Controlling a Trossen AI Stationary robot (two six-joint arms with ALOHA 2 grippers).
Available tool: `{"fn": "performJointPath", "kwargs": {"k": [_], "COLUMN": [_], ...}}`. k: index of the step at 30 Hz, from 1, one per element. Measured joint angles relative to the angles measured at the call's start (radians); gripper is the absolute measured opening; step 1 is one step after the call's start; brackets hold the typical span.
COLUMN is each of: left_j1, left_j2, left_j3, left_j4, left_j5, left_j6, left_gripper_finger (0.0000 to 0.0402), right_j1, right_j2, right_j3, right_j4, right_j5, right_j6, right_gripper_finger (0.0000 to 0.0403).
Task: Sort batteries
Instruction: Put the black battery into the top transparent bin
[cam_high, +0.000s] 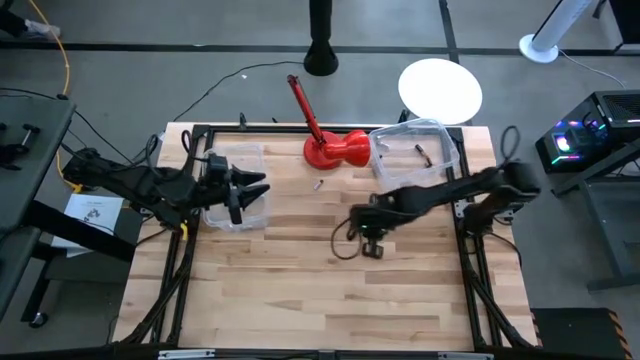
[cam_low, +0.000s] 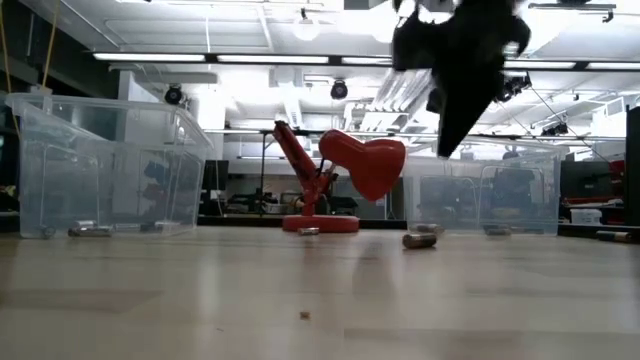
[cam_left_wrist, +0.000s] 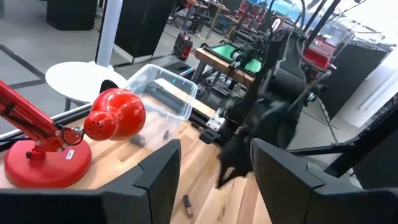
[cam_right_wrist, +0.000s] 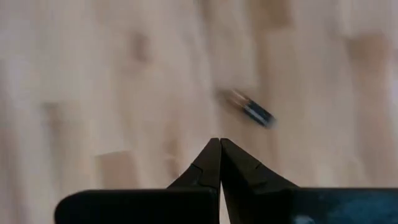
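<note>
My right gripper (cam_high: 372, 248) hangs above the middle of the table, shut and empty; in the low view its tip (cam_low: 446, 150) is well clear of the wood. A small dark battery (cam_right_wrist: 252, 112) lies on the table just ahead of it and also shows in the low view (cam_low: 420, 239). Another battery (cam_high: 318, 185) lies near the red lamp-like object (cam_high: 335, 150). My left gripper (cam_high: 247, 196) is open and empty above the left clear bin (cam_high: 235, 160), which holds several batteries (cam_low: 90, 230). The right clear bin (cam_high: 415, 150) holds a battery (cam_high: 422, 152).
The red object stands at the table's far middle, its arm (cam_high: 303, 105) slanting back beyond the far edge. The two bins flank it. Bare wood (cam_high: 330, 300) spreads across the near half of the table. A white round disc (cam_high: 440, 88) lies beyond the far edge.
</note>
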Motion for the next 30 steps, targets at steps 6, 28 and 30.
{"fn": "performJointPath", "kwargs": {"k": [6,28,30], "left_j1": [0.000,0.003,0.003], "left_j2": [0.024,0.064,0.064], "left_j3": [0.000,0.000,0.000], "left_j4": [-0.002,0.001,0.001], "left_j5": [-0.015,-0.085,-0.088], "left_j6": [0.000,-0.081,-0.082], "left_gripper_finger": [0.0188,0.0188,0.0188], "right_j1": [0.031,0.049,0.049], "right_j2": [-0.076,0.184,0.201], "right_j3": [-0.095,-0.110,-0.117], "right_j4": [0.128,0.118,0.133], "right_j5": [0.010,0.010,0.055], "right_j6": [-0.108,-0.588,-0.566], "right_gripper_finger": [0.0001,0.0184,0.0182]}}
